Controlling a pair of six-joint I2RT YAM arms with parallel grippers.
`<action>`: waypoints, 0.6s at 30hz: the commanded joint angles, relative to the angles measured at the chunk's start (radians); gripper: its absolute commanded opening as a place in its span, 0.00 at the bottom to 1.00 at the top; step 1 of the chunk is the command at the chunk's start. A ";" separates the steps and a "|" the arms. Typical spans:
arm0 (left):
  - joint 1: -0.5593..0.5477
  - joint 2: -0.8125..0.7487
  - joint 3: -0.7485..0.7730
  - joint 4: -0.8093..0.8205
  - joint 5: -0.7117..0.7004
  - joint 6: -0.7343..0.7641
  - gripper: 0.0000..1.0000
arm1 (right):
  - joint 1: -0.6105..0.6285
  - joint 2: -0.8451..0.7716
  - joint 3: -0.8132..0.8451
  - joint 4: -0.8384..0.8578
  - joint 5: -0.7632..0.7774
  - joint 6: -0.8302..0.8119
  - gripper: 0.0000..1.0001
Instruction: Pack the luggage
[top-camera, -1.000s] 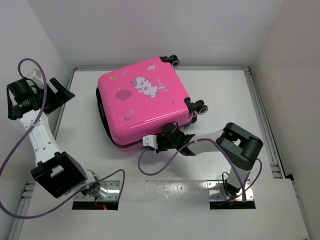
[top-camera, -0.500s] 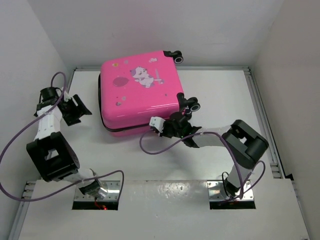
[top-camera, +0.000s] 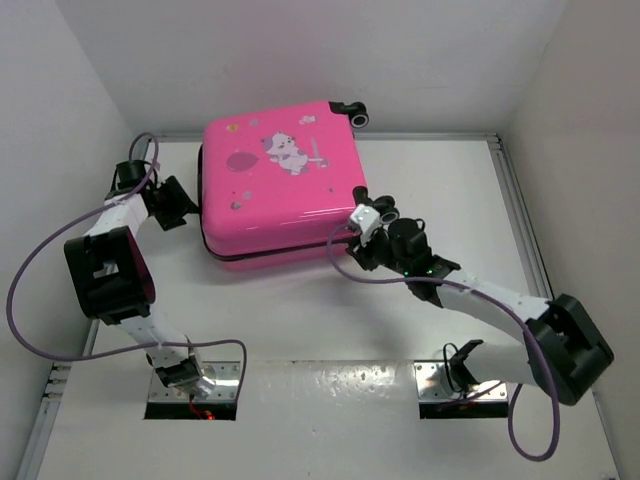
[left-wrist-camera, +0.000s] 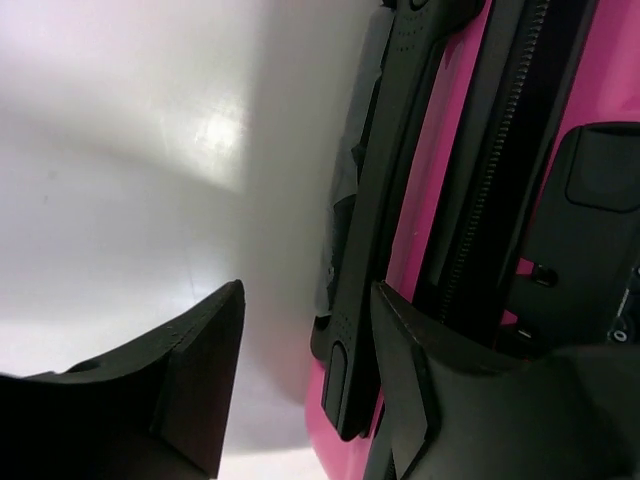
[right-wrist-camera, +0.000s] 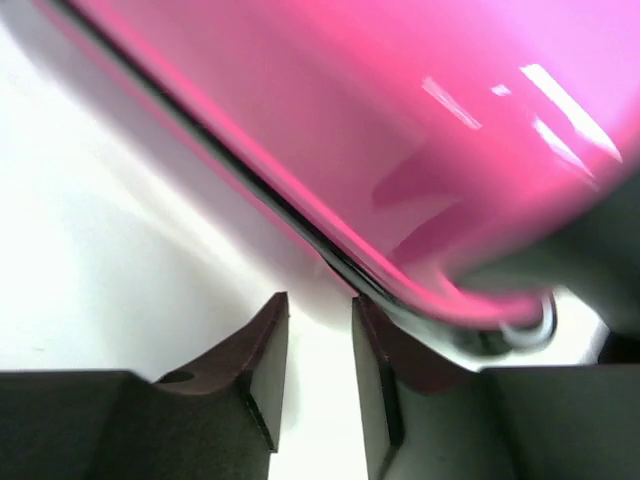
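The luggage (top-camera: 285, 185) is a hot-pink suitcase lying flat and closed, print side up, at the back middle of the table. My left gripper (top-camera: 187, 205) is at its left side; in the left wrist view it (left-wrist-camera: 305, 375) is open, with the suitcase's black side handle (left-wrist-camera: 365, 290) just inside the right finger, and nothing is gripped. My right gripper (top-camera: 362, 250) is at the near right corner, below a black wheel (top-camera: 386, 211). In the right wrist view it (right-wrist-camera: 320, 365) is open with a narrow gap and empty, and the pink shell and black zipper seam (right-wrist-camera: 300, 215) are just ahead.
A second wheel (top-camera: 356, 113) sticks out at the suitcase's far right corner. White walls enclose the table on the left, back and right. A metal rail (top-camera: 520, 230) runs along the right edge. Purple cables loop from both arms.
My left arm has swung down from the left wall to the suitcase's left side. My right gripper has slid right along the near edge to the wheel corner. The suitcase has turned and shifted back slightly.
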 joint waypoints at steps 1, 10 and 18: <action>-0.042 0.050 0.026 0.144 0.019 -0.047 0.58 | -0.028 -0.086 -0.018 -0.103 0.019 0.284 0.33; -0.091 0.068 0.058 0.154 0.047 -0.047 0.57 | -0.049 -0.092 0.003 -0.227 0.051 0.417 0.07; -0.111 0.111 0.109 0.154 0.028 -0.047 0.59 | -0.078 -0.020 -0.078 -0.046 0.209 0.564 0.04</action>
